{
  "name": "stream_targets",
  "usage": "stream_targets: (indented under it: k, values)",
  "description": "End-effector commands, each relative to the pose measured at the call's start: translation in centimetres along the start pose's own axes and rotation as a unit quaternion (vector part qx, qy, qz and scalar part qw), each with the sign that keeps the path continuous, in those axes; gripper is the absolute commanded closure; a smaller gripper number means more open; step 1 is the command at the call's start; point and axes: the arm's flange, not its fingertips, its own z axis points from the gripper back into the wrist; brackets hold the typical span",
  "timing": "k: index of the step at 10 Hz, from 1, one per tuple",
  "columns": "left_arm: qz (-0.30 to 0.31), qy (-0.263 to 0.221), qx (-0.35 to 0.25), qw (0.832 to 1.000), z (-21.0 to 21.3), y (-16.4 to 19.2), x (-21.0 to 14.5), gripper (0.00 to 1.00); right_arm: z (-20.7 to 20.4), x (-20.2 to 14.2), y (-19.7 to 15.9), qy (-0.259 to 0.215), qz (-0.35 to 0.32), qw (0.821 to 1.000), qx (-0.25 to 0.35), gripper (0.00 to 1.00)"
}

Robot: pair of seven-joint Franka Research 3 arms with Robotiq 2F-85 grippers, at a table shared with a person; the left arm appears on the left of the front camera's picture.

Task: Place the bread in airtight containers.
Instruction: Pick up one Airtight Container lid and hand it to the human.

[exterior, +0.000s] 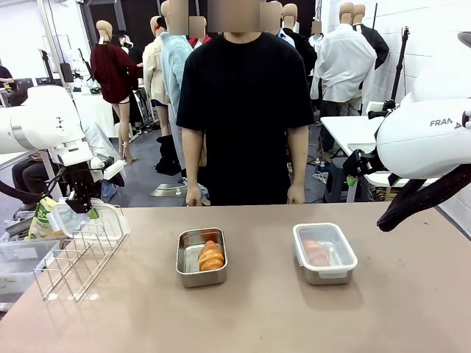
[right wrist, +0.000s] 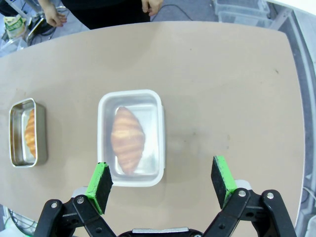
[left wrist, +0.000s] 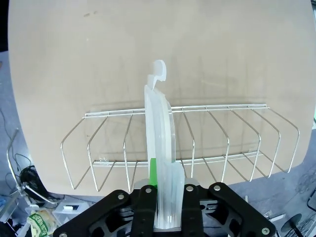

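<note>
My left gripper (exterior: 79, 206) hangs over the wire rack (exterior: 81, 250) at the table's left end, shut on a clear plastic lid (exterior: 68, 218). In the left wrist view the lid (left wrist: 159, 143) stands on edge between the pads of the left gripper (left wrist: 168, 191), above the rack (left wrist: 207, 143). An uncovered steel container (exterior: 202, 257) mid-table holds one bread (exterior: 211, 256). To its right, a lidded container (exterior: 324, 254) holds the other bread (exterior: 317, 252). My right gripper (right wrist: 160, 185) hovers open, high over the lidded container (right wrist: 131, 138) and its bread (right wrist: 127, 138); the uncovered container (right wrist: 28, 132) lies farther off.
A person stands at the far edge, hands (exterior: 195, 195) hanging by the table. Clear plastic bins (exterior: 15, 265) and a green packet (exterior: 43, 217) sit off the table's left end. Bare tabletop (exterior: 257, 316) stretches in front of both containers.
</note>
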Motion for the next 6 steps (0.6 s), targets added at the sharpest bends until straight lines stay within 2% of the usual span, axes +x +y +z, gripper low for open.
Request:
stream_targets:
  k: [1,4,6]
  values:
    - [0.018,-0.015,-0.028,0.999,1.8,-2.2,-0.5,1.0,-0.1,0.0,0.0,-0.001,-0.001,1.0,0.0,0.0]
    - [0.032,-0.018,0.006,0.999,5.7,-4.6,-1.3,1.0,-0.1,0.0,0.0,-0.001,-0.001,1.0,0.0,0.0]
    - [-0.014,-0.047,0.048,0.998,8.5,-6.6,-1.2,1.0,-0.1,0.0,0.0,-0.001,-0.001,1.0,0.0,0.0]
